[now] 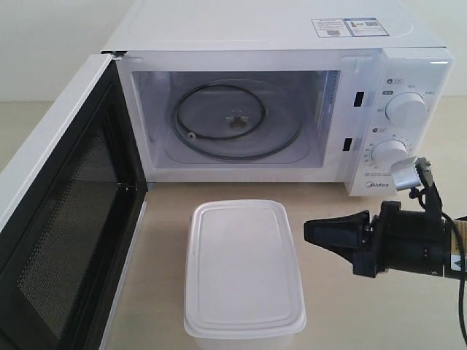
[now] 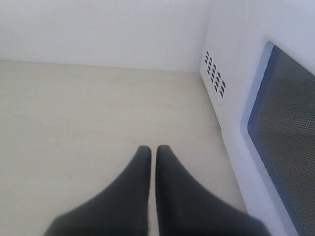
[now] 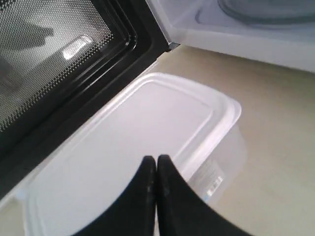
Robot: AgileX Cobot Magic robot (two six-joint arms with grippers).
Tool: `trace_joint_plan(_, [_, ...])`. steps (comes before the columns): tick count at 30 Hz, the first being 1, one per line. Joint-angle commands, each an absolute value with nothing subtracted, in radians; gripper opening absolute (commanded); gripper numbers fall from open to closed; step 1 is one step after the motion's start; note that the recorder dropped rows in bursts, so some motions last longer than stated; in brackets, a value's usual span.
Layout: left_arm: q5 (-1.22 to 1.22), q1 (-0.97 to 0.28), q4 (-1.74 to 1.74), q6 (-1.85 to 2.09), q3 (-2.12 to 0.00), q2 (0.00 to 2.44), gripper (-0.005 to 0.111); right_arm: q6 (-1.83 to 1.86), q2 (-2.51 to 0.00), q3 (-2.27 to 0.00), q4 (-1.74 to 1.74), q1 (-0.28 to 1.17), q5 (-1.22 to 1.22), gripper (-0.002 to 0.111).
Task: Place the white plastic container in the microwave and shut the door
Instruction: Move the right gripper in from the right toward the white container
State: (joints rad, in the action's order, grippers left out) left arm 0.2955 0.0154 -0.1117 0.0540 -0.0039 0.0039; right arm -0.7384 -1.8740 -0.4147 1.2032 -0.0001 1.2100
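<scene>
- The white boxy microwave (image 1: 248, 25) with two round dials is standing at the back of the pale beige table (image 1: 350, 306), and its white door (image 1: 66, 219) with the black inner face and dark mesh window is hanging wide open
- The round glass turntable (image 1: 237, 120) is lying on the microwave's cavity floor
- The rectangular translucent-white plastic container (image 1: 244, 270) is sitting on the table just in front of the microwave's opening, outside the cavity, lid on, close to the open door
- The right gripper (image 1: 310, 235) is pointing its black fingers (image 3: 170, 196) at the container's lid rim on the side away from the door; they are pressing together, clenched on nothing, and whether they are touching the lid cannot be told
- The left gripper (image 2: 153, 150) is hovering over the table beside the door's outer face, near the microwave's side vent holes (image 2: 215, 74), its fingers showing only a thin slit and gripping nothing
</scene>
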Motion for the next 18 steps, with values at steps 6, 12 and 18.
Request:
trace_joint_plan(6, [0.295, 0.018, -0.108, 0.052, 0.0, 0.0, 0.004, -1.36, -1.877, -0.421, 1.237, 0.0, 1.046, 0.0])
trace_joint_plan(12, [0.295, 0.018, -0.108, 0.052, 0.0, 0.0, 0.004, -1.397, -1.877, -0.421, 1.335, 0.0, 1.148, 0.0])
trace_joint_plan(18, [0.295, 0.018, -0.108, 0.052, 0.0, 0.0, 0.004, -1.375, -1.877, -0.421, 1.377, 0.0, 1.191, 0.0])
